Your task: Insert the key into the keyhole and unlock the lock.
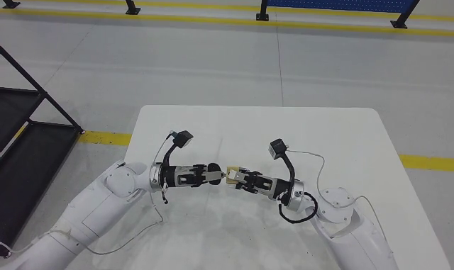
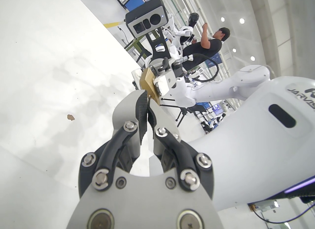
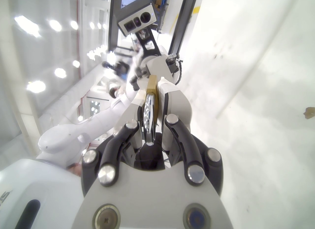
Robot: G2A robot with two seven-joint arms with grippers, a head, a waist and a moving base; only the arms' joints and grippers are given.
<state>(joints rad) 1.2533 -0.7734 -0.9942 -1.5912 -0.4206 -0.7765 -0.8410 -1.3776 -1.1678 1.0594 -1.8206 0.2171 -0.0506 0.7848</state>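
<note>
Left end effector, white table, grey floor

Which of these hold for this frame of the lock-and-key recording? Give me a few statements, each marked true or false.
1. The right gripper is shut on the brass lock. True.
2. The lock lies flat on the table. False: it is held up off the table, between the two grippers.
3. The left gripper is wide open. False: it is shut, with its tips right at the lock's end.
4. The two grippers meet over the middle of the table. True.
5. A small brown speck lies on the table. True.
</note>
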